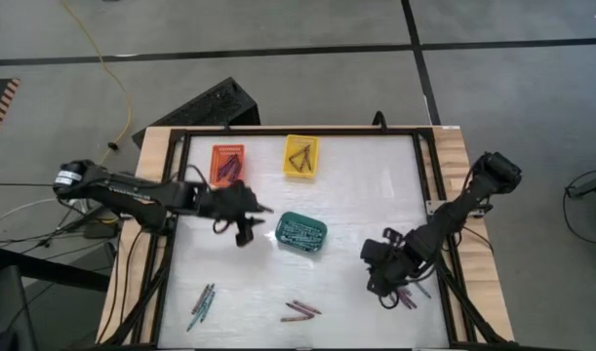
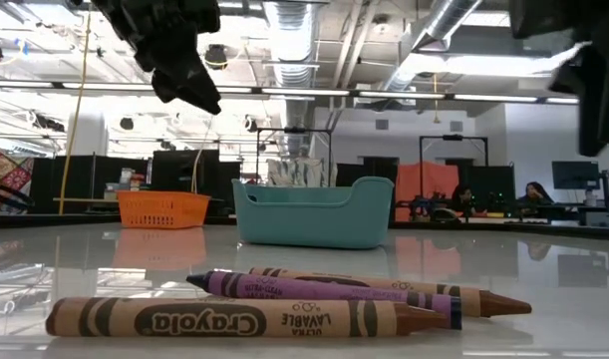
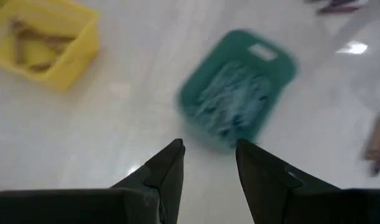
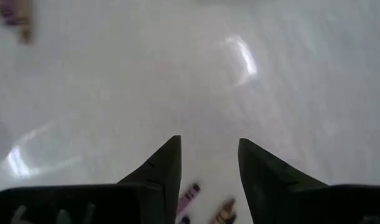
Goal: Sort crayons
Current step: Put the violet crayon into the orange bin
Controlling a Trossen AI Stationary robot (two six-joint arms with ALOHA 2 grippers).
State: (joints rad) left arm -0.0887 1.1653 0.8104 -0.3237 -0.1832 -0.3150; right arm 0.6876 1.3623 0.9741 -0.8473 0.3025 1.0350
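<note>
Honestly the left wrist view is pretty smeared, so the stuff inside the teal basket (image 3: 238,88) is just a blur there; the yellow basket (image 3: 45,38) is cut off at the corner and what's in it is hard to make out; in the low view both arms are cropped at the top. Left gripper (image 3: 208,163) hovers above the worktop (image 1: 376,195) just beside the teal basket near the middle, fingers spread with nothing between them; right gripper (image 4: 208,163) sits near the right edge, fingers apart over a few crayons (image 4: 205,208), not pinching any. More crayons (image 1: 301,311) lie loose along the front edge; the orange basket (image 1: 228,162) sits by the far edge.
</note>
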